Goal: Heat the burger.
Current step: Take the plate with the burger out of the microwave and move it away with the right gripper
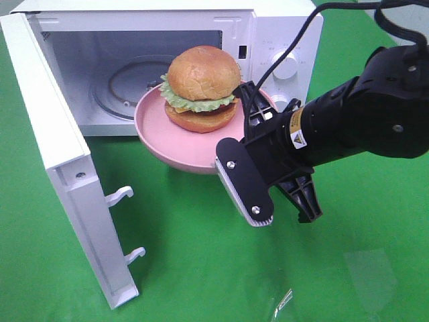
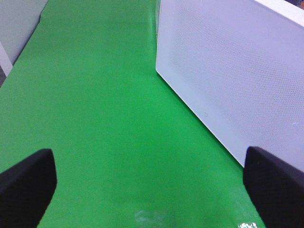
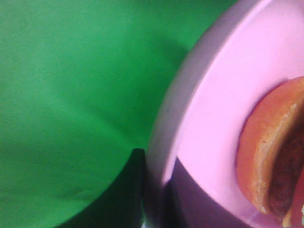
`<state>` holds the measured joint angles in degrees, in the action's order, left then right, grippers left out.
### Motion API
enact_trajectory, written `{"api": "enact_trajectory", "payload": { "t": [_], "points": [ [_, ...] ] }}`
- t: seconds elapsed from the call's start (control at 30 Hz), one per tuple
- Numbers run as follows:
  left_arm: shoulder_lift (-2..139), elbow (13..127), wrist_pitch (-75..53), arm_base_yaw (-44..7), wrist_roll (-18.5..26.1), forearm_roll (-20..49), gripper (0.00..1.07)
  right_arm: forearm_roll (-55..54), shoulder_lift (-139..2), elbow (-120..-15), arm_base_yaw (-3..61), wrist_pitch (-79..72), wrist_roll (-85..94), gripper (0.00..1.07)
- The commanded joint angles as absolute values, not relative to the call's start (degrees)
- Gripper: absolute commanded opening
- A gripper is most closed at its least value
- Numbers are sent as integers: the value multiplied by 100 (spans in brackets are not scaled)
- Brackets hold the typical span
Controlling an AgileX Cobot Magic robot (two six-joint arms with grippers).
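Fingers (image 3: 156, 199) pinch the plate (image 1: 151, 134) rim; burger (image 1: 202, 87) rides above.

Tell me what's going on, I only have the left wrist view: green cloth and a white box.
Observer: That box is the microwave; its door stands open.
Operator: Where's the burger?
Observer: The burger sits on a pink plate held up in front of the opening.
Operator: Who's holding it?
Observer: The right tool is shut on the plate's rim.
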<state>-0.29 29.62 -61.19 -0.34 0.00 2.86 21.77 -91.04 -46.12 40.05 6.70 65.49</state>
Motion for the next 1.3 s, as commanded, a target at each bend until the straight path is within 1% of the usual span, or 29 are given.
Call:
{"api": "enact_trajectory", "payload": {
  "t": [0.03, 0.27, 0.53, 0.7, 0.83, 0.93, 1.13, 1.17, 1.27, 1.3],
  "points": [
    [-115, 2962, -6136, -23, 0, 286, 100, 2206, -8583, -4377, 3953, 619, 6411, 0],
    [-115, 2962, -6136, -23, 0, 286, 100, 2200, -7958, -4011, 3953, 928, 6325, 0],
    [-115, 2962, -6136, -23, 0, 286, 100, 2212, -7007, -3610, 3953, 1627, 6068, 0],
    [-115, 2962, -6136, -23, 0, 286, 100, 2217, -6658, -3512, 3953, 1994, 5793, 0],
    [-115, 2962, -6136, -23, 0, 286, 100, 2263, -6159, -3501, 3953, 2670, 5260, 0],
    [-115, 2962, -6136, -23, 0, 286, 100, 2303, -6085, -3501, 3953, 2785, 5134, 0],
    [-115, 2962, -6136, -23, 0, 286, 100, 2681, -5793, -3501, 3953, 3507, 4131, 0],
    [-115, 2962, -6136, -23, 0, 286, 100, 2859, -5770, -3501, 3953, 3759, 3633, 0],
    [-115, 2962, -6136, -23, 0, 286, 100, 3071, -5770, -3501, 3953, 3959, 3134, 0],
    [-115, 2962, -6136, -23, 0, 286, 100, 3358, -5770, -3501, 3953, 4108, 2544, 0]
  ]
}}
